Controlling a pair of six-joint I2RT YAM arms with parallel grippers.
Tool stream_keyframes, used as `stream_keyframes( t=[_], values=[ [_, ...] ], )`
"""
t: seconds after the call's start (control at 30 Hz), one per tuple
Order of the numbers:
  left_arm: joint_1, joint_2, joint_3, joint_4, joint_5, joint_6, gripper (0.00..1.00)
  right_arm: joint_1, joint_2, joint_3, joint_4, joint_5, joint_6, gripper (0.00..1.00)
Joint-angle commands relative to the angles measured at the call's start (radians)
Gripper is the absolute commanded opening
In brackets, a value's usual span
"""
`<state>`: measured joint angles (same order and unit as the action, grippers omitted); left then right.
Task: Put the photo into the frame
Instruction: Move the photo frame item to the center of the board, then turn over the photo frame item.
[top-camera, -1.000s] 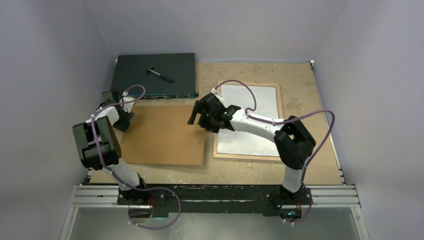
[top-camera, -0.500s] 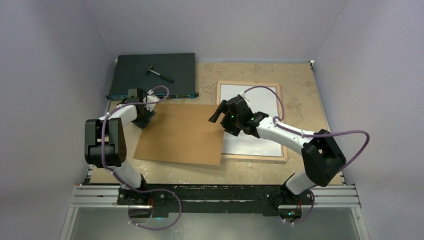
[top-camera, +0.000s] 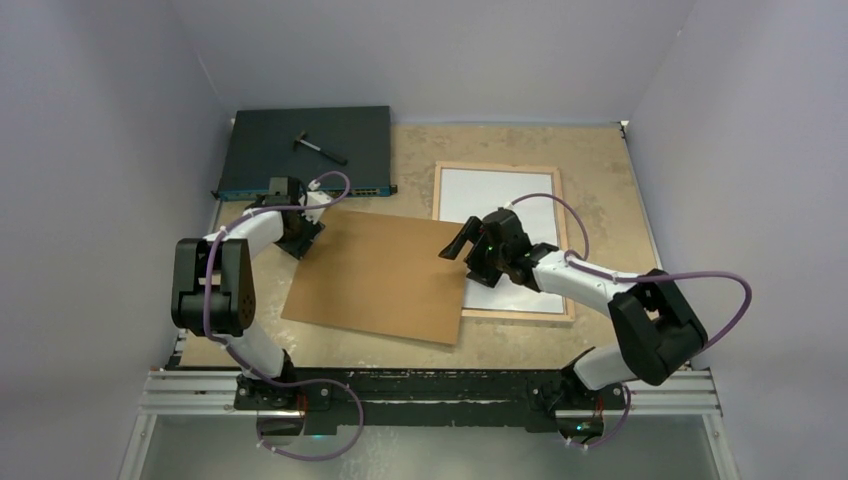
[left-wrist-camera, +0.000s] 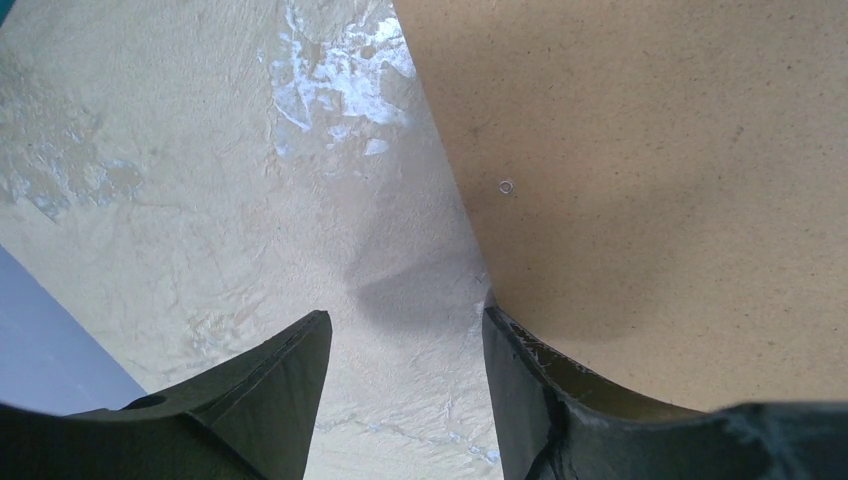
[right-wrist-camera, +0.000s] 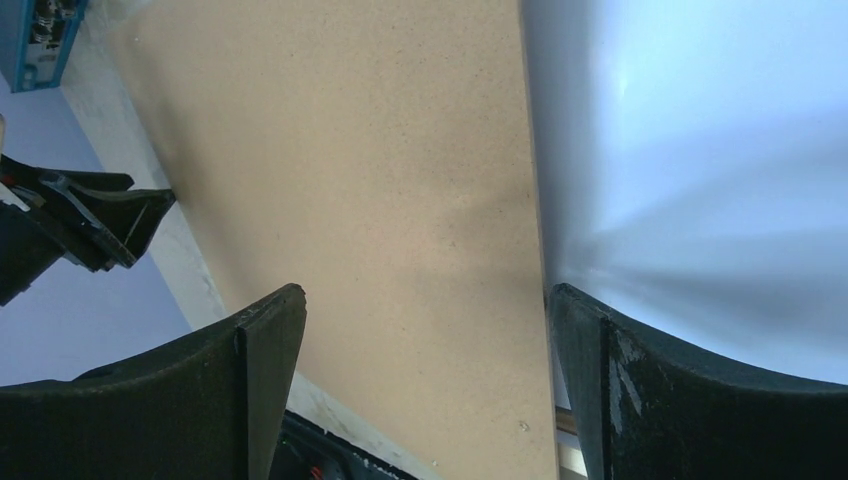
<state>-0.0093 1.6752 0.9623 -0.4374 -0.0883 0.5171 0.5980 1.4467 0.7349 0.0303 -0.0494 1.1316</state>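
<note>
The frame (top-camera: 497, 168) lies back-up at the right, showing a light wood border. A glossy white surface (top-camera: 500, 195) (right-wrist-camera: 700, 150) fills it; I cannot tell whether this is the photo's white back or the pane. A plain brown backing board (top-camera: 380, 275) lies tilted in the middle, its right edge over the frame's left side. My left gripper (top-camera: 297, 235) (left-wrist-camera: 405, 345) is open at the board's far left corner, one finger (left-wrist-camera: 540, 390) against the board's edge (left-wrist-camera: 650, 180). My right gripper (top-camera: 468, 250) (right-wrist-camera: 425, 300) is open astride the board's right edge (right-wrist-camera: 380, 180).
A dark flat equipment box (top-camera: 308, 150) stands at the back left with a small hammer-like tool (top-camera: 320, 147) on top. Grey walls close in on three sides. A metal rail (top-camera: 430, 390) runs along the table's front edge.
The backing board has slid right and turned clockwise, and it now overlaps the frame's left side. Both grippers moved right with it. The left jaws narrowed a little.
</note>
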Motion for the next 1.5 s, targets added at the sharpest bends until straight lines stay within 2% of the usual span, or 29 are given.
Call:
stream_keyframes(
  t=[0.0, 0.23, 0.6, 0.83, 1.03, 1.17, 1.33, 1.47],
  values=[
    [-0.018, 0.038, -0.059, -0.12, 0.104, -0.055, 0.57, -0.019, -0.009, -0.014, 0.04, -0.031, -0.061, 0.93],
    [-0.018, 0.028, -0.049, -0.136, 0.091, -0.056, 0.56, -0.029, -0.051, -0.056, 0.034, -0.01, -0.095, 0.9],
    [-0.018, 0.035, -0.035, -0.153, 0.105, -0.06, 0.55, -0.029, -0.018, -0.063, 0.136, -0.098, -0.127, 0.7],
    [-0.017, 0.053, -0.026, -0.158, 0.119, -0.06, 0.53, -0.029, 0.013, -0.085, 0.219, -0.191, -0.113, 0.67],
    [-0.017, 0.056, -0.023, -0.161, 0.121, -0.055, 0.51, -0.029, 0.028, -0.105, 0.2, -0.166, -0.105, 0.7],
    [-0.017, 0.052, -0.024, -0.16, 0.119, -0.051, 0.51, -0.029, -0.017, -0.122, 0.235, -0.177, -0.084, 0.65],
    [-0.018, 0.052, -0.019, -0.165, 0.129, -0.055, 0.5, -0.029, -0.131, -0.103, 0.287, -0.228, -0.066, 0.47],
    [-0.017, 0.052, -0.011, -0.172, 0.144, -0.059, 0.49, -0.027, -0.217, -0.099, 0.39, -0.292, -0.039, 0.47]
  ],
)
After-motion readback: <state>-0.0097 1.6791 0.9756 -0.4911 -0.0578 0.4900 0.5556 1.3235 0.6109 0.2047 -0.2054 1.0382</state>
